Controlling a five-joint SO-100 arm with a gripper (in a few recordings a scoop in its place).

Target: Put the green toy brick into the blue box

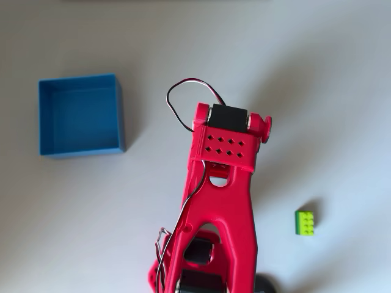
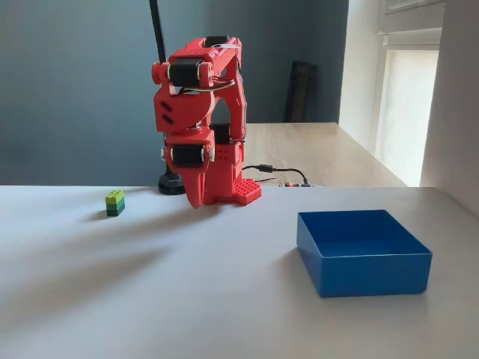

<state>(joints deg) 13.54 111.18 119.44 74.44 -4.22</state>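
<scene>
Overhead view: we see the green toy brick [image 1: 305,223] alone on the desk [image 1: 317,73] at four o'clock, the blue box [image 1: 81,115] at ten. Our hand [image 2: 196,196] hangs folded, narrow and empty, since nothing is grasped yet.

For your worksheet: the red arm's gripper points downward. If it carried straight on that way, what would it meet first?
Probably the bare white table. In the fixed view the gripper points straight down, apart from the green toy brick and the blue box. Depth is hard to judge.
</scene>
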